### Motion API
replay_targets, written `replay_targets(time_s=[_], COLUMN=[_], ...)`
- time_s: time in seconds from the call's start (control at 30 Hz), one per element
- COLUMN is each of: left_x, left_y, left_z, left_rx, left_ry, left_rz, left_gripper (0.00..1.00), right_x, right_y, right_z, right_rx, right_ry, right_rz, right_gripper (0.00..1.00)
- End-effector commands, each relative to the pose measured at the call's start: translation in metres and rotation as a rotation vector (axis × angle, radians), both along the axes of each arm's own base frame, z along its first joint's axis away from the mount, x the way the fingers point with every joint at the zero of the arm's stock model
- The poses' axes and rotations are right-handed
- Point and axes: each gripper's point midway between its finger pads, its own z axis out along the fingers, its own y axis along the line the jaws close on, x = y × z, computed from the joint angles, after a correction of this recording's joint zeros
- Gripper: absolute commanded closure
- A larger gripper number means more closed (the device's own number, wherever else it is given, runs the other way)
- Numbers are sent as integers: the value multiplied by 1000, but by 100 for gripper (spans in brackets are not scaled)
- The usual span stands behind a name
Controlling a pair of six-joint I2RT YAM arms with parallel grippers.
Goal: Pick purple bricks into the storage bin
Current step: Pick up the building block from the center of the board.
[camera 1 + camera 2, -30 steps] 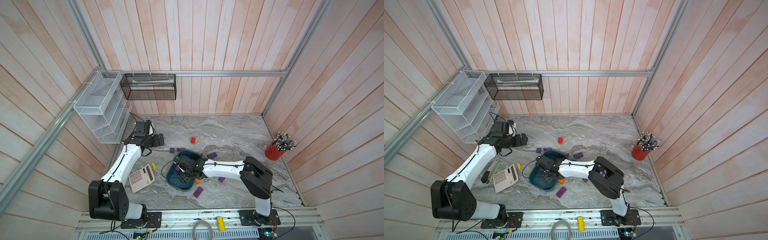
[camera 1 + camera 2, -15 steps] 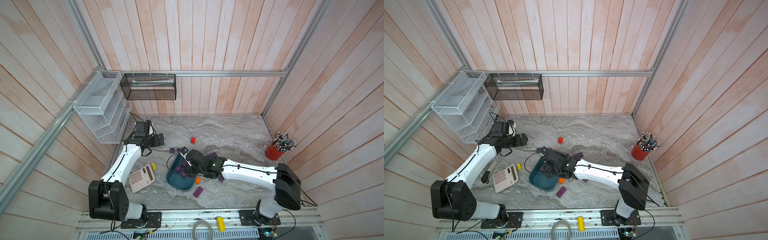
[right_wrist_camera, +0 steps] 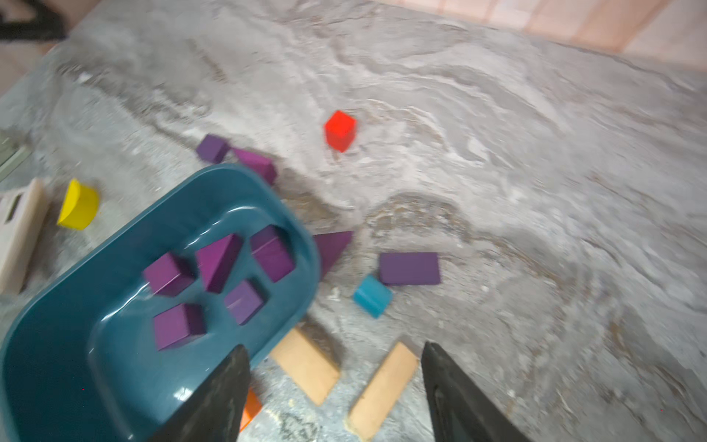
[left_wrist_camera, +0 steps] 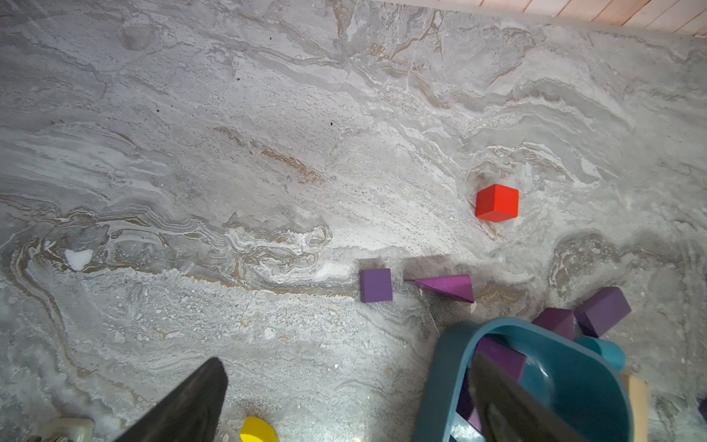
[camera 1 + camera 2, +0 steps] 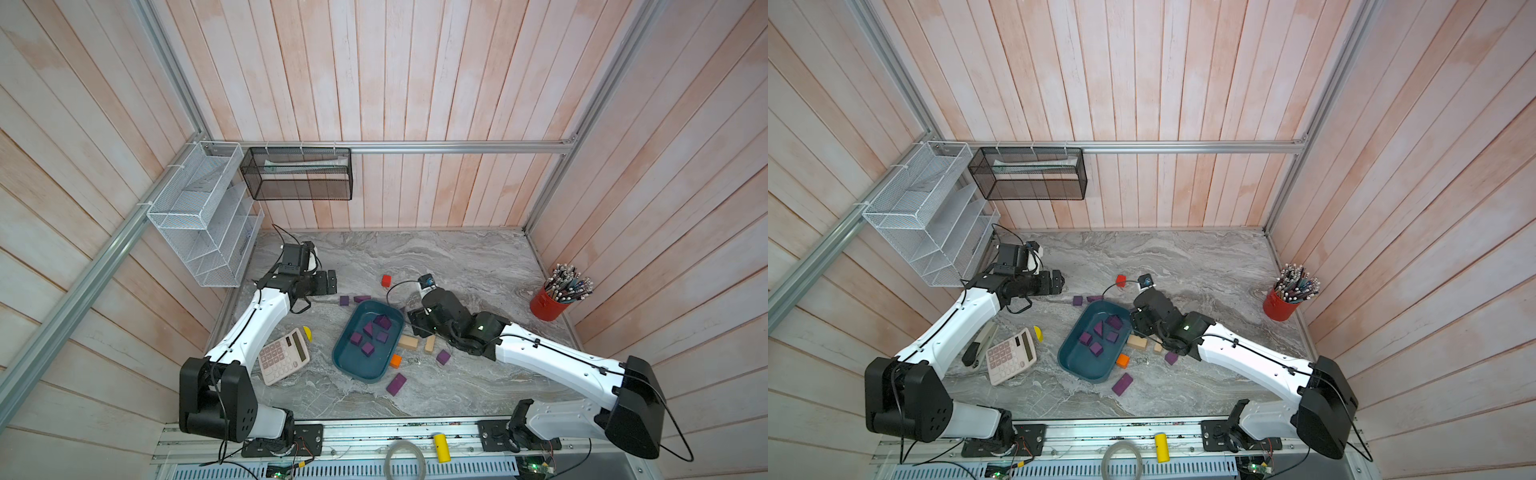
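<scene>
Purple bricks lie near tan blocks (two)

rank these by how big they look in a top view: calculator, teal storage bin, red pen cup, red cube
1. storage bin
2. calculator
3. red pen cup, nearly the calculator's size once its pens count
4. red cube
</scene>
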Motion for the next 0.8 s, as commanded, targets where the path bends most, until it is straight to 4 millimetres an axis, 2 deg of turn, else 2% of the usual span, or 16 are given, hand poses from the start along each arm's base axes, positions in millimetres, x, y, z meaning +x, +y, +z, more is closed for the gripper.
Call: replay_targets(time_s=[0.0, 0.1, 0.37, 0.53, 0.77], left_x=[1, -1, -11, -18, -25], left_y=[-4, -11, -42, -62, -79], left_z=[-2, -3, -1, -3, -7], left_rx=[35, 36, 36, 36, 53], left_ry=[4, 8, -4, 0, 5], left_rz=[-16, -37, -125, -180, -230], left_gripper=[0, 0, 0, 0, 0], right_x=[4, 8, 2, -13, -27], right_y=[-46, -76, -132, -146, -163], right_z=[-16, -28, -63, -82, -95], right_rx=[28, 23, -14, 19, 66], right_ry=[95, 138, 284, 363, 431], right_rz=[-204, -324, -587, -691, -855], right_gripper=[28, 29, 31, 32, 33])
